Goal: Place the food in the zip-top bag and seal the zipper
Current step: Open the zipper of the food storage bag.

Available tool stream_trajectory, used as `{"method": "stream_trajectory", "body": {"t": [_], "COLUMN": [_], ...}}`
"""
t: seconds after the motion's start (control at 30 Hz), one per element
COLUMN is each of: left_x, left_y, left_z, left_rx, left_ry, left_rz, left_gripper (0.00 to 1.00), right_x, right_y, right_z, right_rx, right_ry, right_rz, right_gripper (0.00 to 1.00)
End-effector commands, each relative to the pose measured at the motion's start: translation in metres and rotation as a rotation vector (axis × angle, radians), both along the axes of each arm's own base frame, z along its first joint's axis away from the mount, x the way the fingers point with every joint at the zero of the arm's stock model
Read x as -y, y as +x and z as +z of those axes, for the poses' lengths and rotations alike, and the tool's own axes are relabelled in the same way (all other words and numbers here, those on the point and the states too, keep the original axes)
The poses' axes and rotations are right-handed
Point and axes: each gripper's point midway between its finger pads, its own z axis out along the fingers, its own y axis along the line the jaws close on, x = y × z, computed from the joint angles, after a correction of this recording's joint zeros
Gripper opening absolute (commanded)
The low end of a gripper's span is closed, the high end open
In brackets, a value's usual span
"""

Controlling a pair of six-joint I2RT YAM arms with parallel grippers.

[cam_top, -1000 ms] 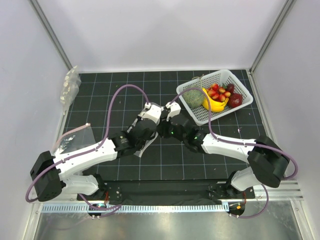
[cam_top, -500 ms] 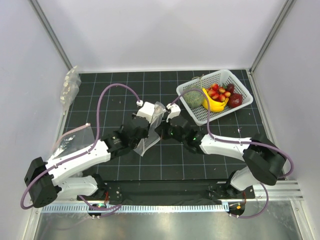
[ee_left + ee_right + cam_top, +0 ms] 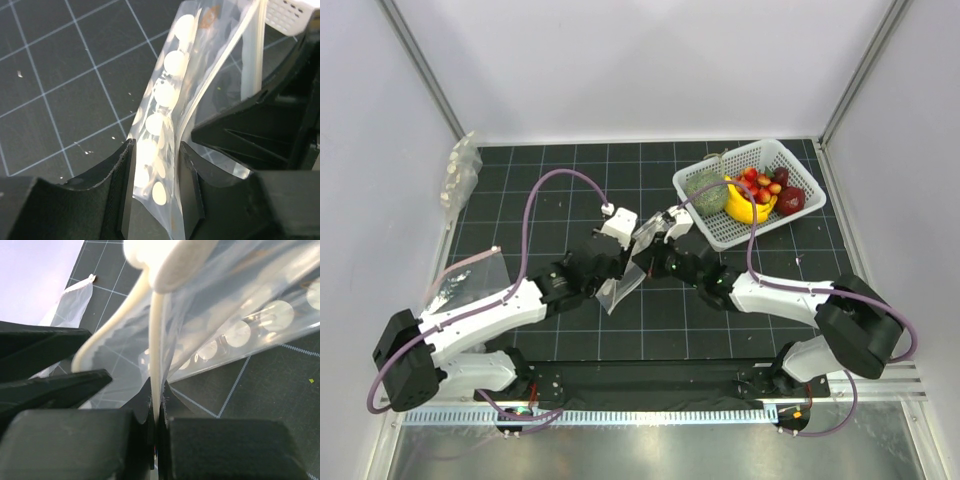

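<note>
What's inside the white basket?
In the white basket lie the small red fruits, a yellow banana, a round green vegetable and a dark red fruit. Anything underneath them is covered.

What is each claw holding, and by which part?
The right claw pinches the dotted bag by its zipper strip; the left claw is open around it, not gripping.

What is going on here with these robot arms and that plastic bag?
A robot is handling a dotted plastic bag over the middle of the table. The right pincer is shut on the bag's edge and holds it up. The left pincer sits around another part of the bag with its jaws apart, not squeezing it. The red fruits lie in the white basket, not in the bag.
</note>
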Motion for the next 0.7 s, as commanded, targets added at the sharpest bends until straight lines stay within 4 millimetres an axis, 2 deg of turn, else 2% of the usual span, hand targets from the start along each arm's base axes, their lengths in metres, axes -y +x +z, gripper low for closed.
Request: {"method": "stream_trajectory", "body": {"t": [0.0,0.13,0.23,0.37,0.4,0.47,0.53,0.67], "left_x": [0.014,0.015,0.017,0.017,0.015,0.016,0.018,0.010], "left_y": [0.000,0.001,0.002,0.005,0.007,0.007,0.005,0.003], "left_z": [-0.001,-0.007,-0.010,-0.008,-0.007,-0.004,-0.002,0.010], "left_rx": [-0.015,-0.030,-0.031,-0.021,-0.013,-0.015,-0.018,-0.012], "left_ry": [-0.054,-0.053,-0.057,-0.081,-0.091,-0.117,-0.137,-0.157], "left_rz": [-0.033,-0.022,-0.019,0.005,0.029,0.038,0.032,0.063], "left_gripper": [0.42,0.47,0.46,0.29,0.16,0.05,0.00,0.00], "right_x": [-0.003,0.003,0.004,0.005,0.005,0.005,0.006,0.002], "right_y": [0.002,0.003,0.003,0.003,0.002,0.003,0.004,0.004], "right_z": [0.035,0.039,0.042,0.041,0.041,0.042,0.041,0.037], "right_rx": [0.058,0.061,0.059,0.051,0.047,0.048,0.040,0.015], "right_ry": [0.110,0.127,0.139,0.143,0.148,0.150,0.147,0.153], "right_rz": [0.000,-0.018,-0.013,-0.014,-0.011,-0.011,-0.009,0.024], "right_gripper": [0.01,0.01,0.01,0.01,0.01,0.01,0.01,0.01]}}
